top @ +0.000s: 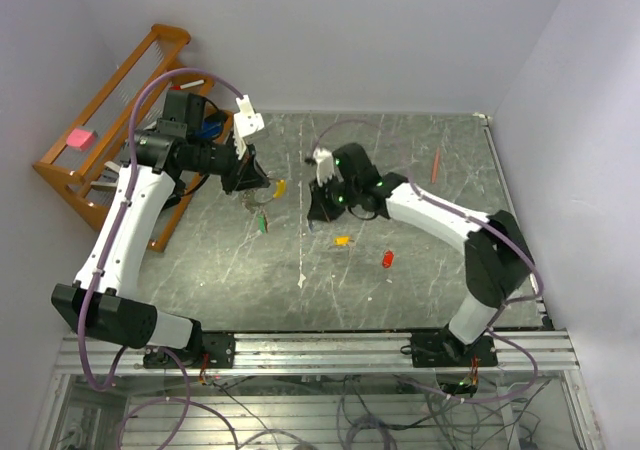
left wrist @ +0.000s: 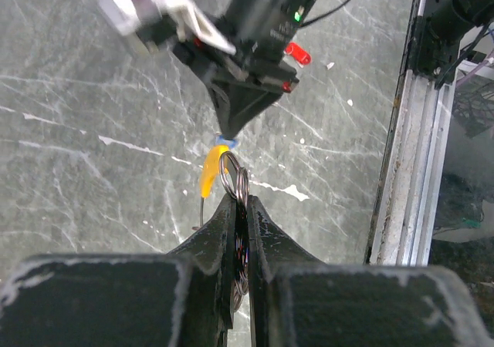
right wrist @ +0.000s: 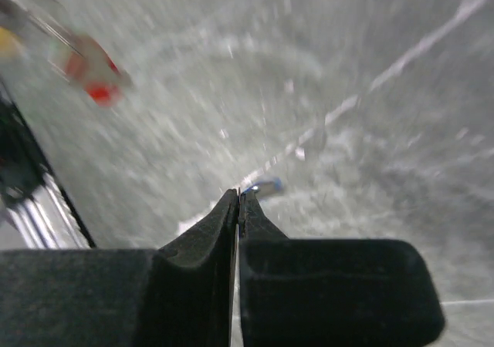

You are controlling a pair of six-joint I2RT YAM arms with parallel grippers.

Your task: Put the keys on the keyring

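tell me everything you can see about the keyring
The keyring is a thin, silvery wire ring of several stacked coils, looking like metal. The left tool is shut on it, gripping it edge-on so only its upper arc sticks out past the tool's tip. A curved yellow banana-shaped piece lies against one side of it. The right tool points at its top, with a small blue bit between them.

Wooden rack (top: 165, 36), pink block (top: 79, 138), orange pencil (top: 436, 165)
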